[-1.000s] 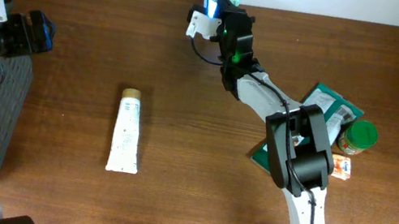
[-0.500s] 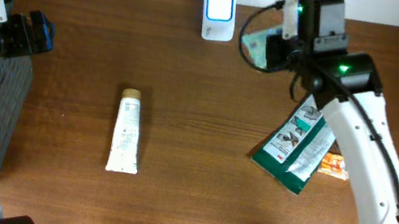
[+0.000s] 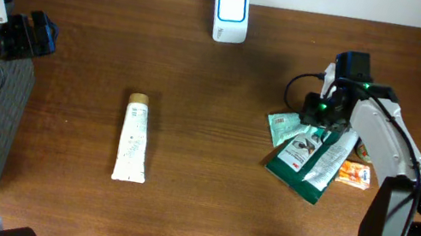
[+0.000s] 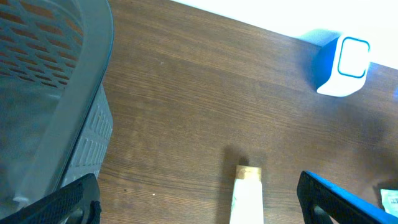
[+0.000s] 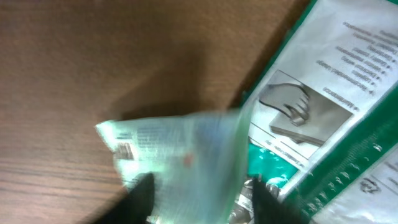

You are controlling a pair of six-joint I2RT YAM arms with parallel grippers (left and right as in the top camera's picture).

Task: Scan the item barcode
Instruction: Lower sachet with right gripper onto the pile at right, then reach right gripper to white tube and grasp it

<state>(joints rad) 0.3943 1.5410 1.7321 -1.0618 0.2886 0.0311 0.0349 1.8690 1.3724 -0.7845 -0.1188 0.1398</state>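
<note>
Trouble nearest the front of the counter [image 3: 176,216] is mild. The tube [image 3: 133,149] lies flat and alone, well apart from both arms. The left pincer [image 4: 196,193] hangs beside the basket [image 4: 56,93] with its jaws wide apart, holding nothing. If that arm goes for the tube, a careless swing could clip the basket rim.

Further back on the right is the real risk. The pale green packet [image 5: 180,155], which I have just held to the scanner, lies at the left edge of the big green and white pouch [image 3: 317,154], seemingly partly on it. A small orange packet [image 3: 354,174] lies just beside the pouch. The right pincer [image 5: 205,196] sits low over this heap, its fingers [image 5: 142,193] apart on either side of the green packet. The wrist view is blurred, so I cannot tell whether a finger touches it. Thin film like this could cling to a pad and be dragged when the arm lifts, or slide off the pouch. Closing here could also pinch the pouch underneath, so 2 things rise together.

Furthest back, the scanner [image 3: 231,13] stands by the wall, well apart from the packet. A striped mark near the packet's corner may be its barcode. If that was face down or creased, the scanner would likely not have read it.
</note>
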